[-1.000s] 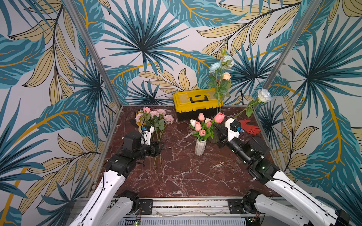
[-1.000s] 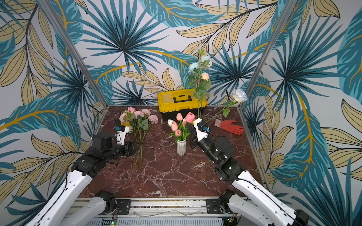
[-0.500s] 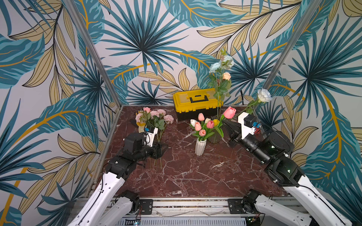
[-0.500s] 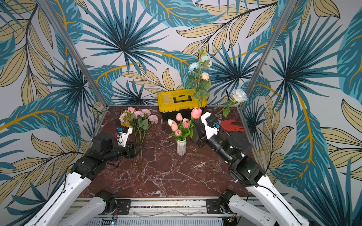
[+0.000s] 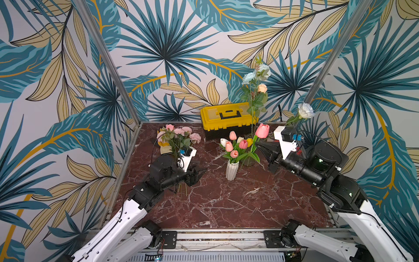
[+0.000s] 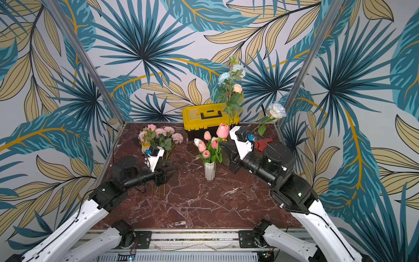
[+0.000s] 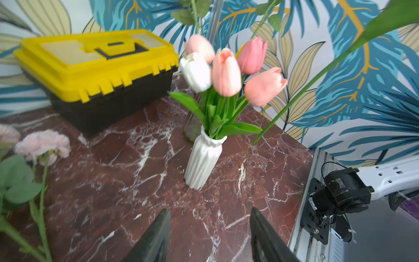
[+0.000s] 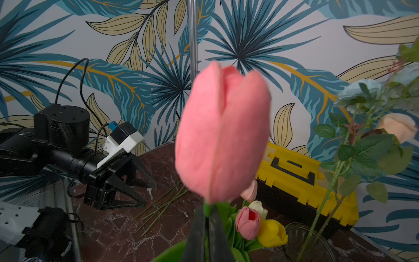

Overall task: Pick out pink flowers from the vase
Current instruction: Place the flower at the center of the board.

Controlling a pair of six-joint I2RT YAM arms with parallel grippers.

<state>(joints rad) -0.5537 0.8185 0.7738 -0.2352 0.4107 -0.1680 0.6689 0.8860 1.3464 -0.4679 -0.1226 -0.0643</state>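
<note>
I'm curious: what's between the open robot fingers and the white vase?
Only bare red marble tabletop, in the left wrist view, separates the left gripper's fingers and the white ribbed vase.

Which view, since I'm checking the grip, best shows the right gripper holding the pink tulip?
Right wrist view: close up, the right gripper is shut on the pink tulip just under its bloom. Both top views show it small; the left wrist view shows only stem.

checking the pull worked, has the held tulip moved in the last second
Yes. The tulip, clamped in the right gripper, has gone up and to the robot's right in both top views, away from the white vase.
</note>
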